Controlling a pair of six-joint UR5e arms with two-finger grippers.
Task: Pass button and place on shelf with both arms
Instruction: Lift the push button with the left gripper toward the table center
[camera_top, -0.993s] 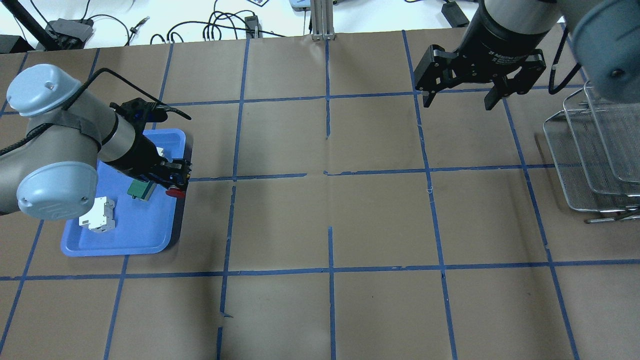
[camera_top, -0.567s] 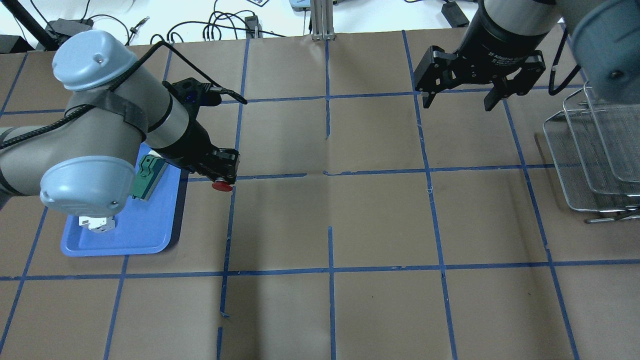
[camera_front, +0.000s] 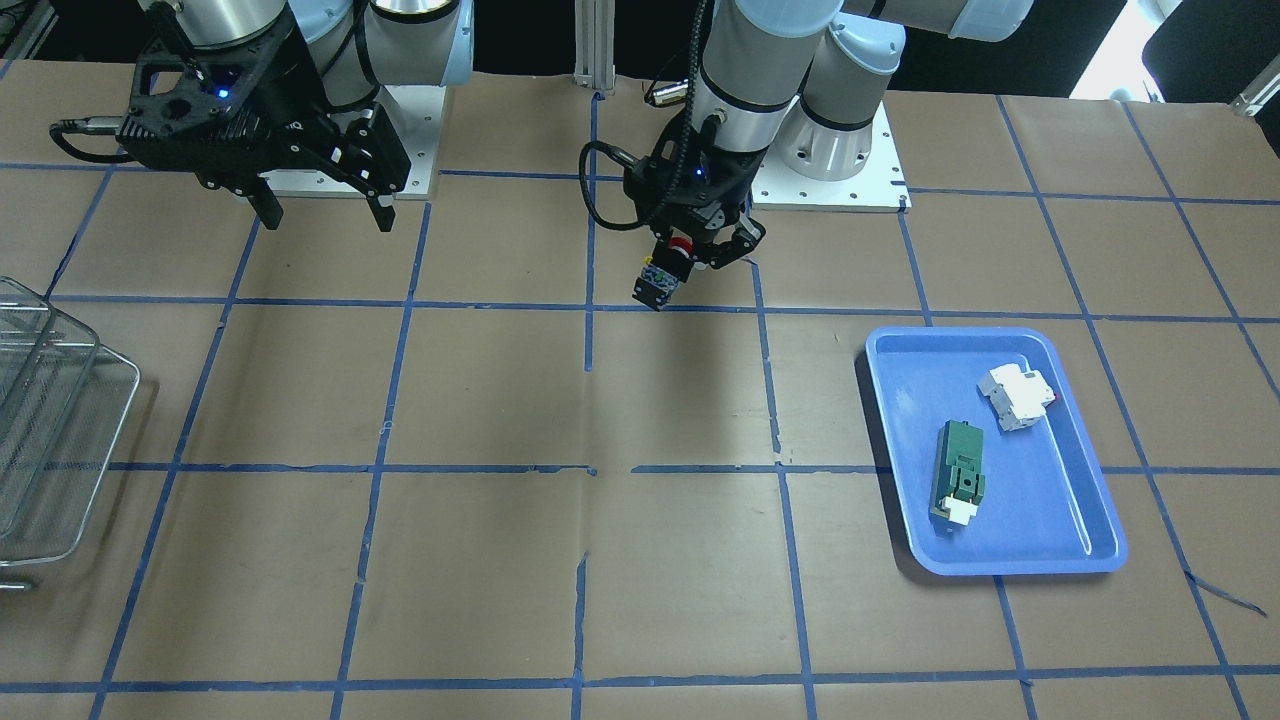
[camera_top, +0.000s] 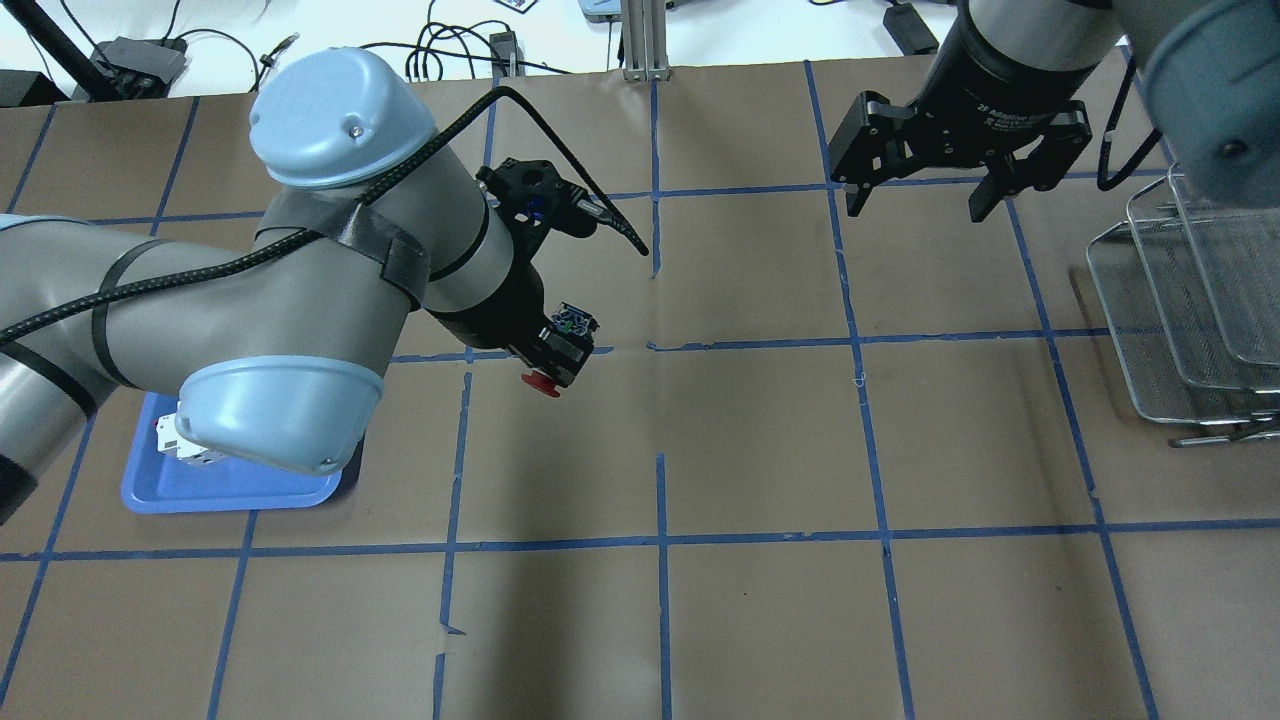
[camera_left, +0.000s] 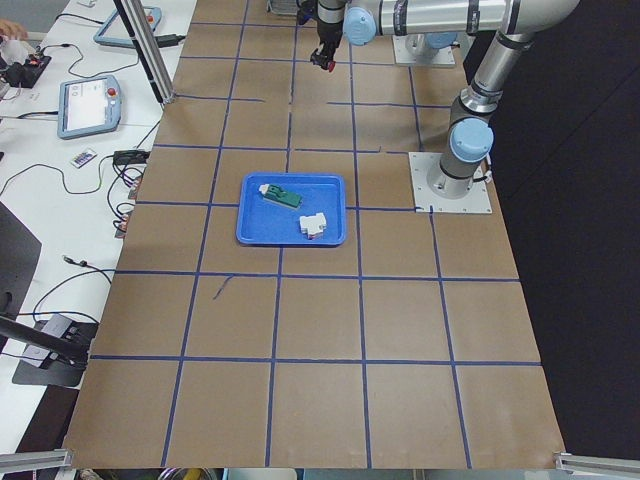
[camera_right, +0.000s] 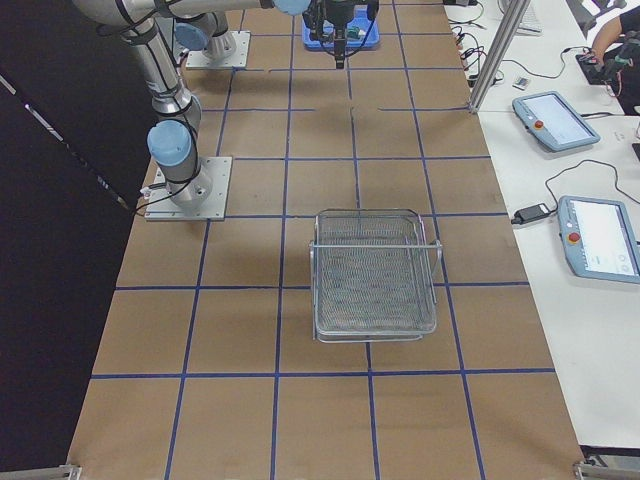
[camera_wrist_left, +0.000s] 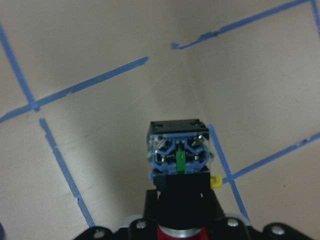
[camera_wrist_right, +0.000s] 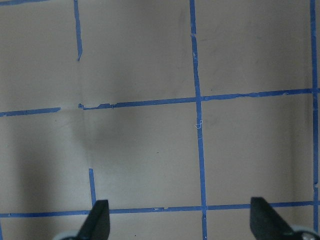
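Above the middle of the table (camera_top: 760, 450), clear of its surface, the left gripper (camera_top: 548, 352) is pinched on the button (camera_top: 566, 336). The jaws press on the black body just behind the red cap. The cap faces back toward the wrist. The terminal end, with blue and green parts, projects free beyond the fingertips, as the left wrist view shows.

The right gripper (camera_top: 916, 208) hangs above the table toward the shelf (camera_top: 1180, 330), jaws spread wide and holding nothing. The right wrist view shows both fingers (camera_wrist_right: 97, 222) apart over bare table. The two grippers are well apart. The handover is not yet made, and the shelf holds nothing that can be seen.

Handling assessment:
- Weight: the button appears small and light; neither arm should feel load.
- Stiffness: the moulded body looks rigid and should not deform under a moderate pinch.
- Slip: the round cap is probably smooth and curved, so it offers poor purchase. Do not grip it.
- Fragility: the terminal face carries small parts. Avoid pressing directly on it.

Recommended hold for the receiving gripper: the flat opposite sides of the exposed black body, ahead of the left fingertips.

The blue tray (camera_front: 1000, 335) carries a green block (camera_front: 960, 468) and a white block (camera_front: 1015, 395); neither is the task's thing.
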